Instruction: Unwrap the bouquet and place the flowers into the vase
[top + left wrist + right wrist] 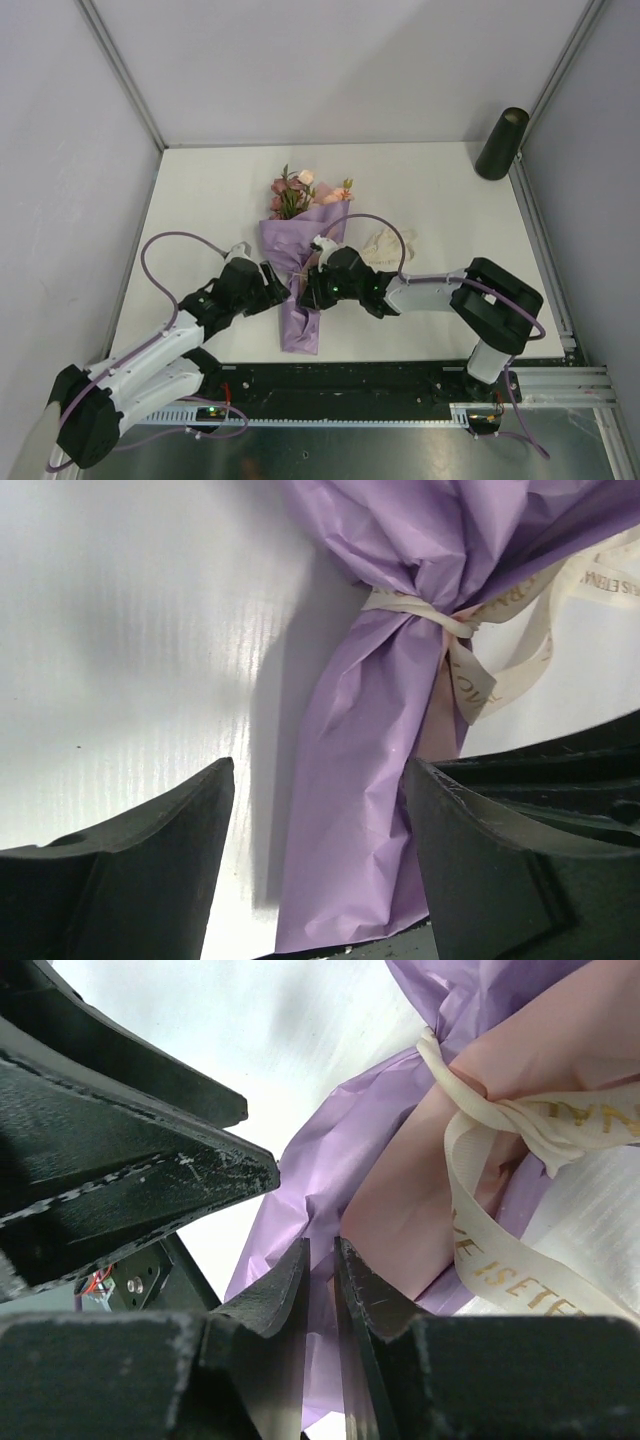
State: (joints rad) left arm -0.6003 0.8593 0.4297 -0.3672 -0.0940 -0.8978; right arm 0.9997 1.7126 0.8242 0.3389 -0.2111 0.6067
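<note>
Two notes on the bouquet (pixel 302 250). Left gripper (pixel 318 765) released, straddling its wrapped stem. Right gripper (pixel 321 1243) nearly clenched there; I cannot tell if it grips.

1. Your flat white table (pixel 200 200) carries three things.
2. A lilac-purple and pink paper-cone bouquet (pixel 300 280), tied with cream ribbon, lies flat near the middle. Its narrow end points to the near edge and its pink, peach and rust-red flowers (pixel 296 194) point away from you.
3. A small crumpled cream bundle (pixel 388 247) lies to the right of the cone.
4. A tall matte black cylindrical vase (pixel 502 143) stands at the far right corner, well apart.
</note>
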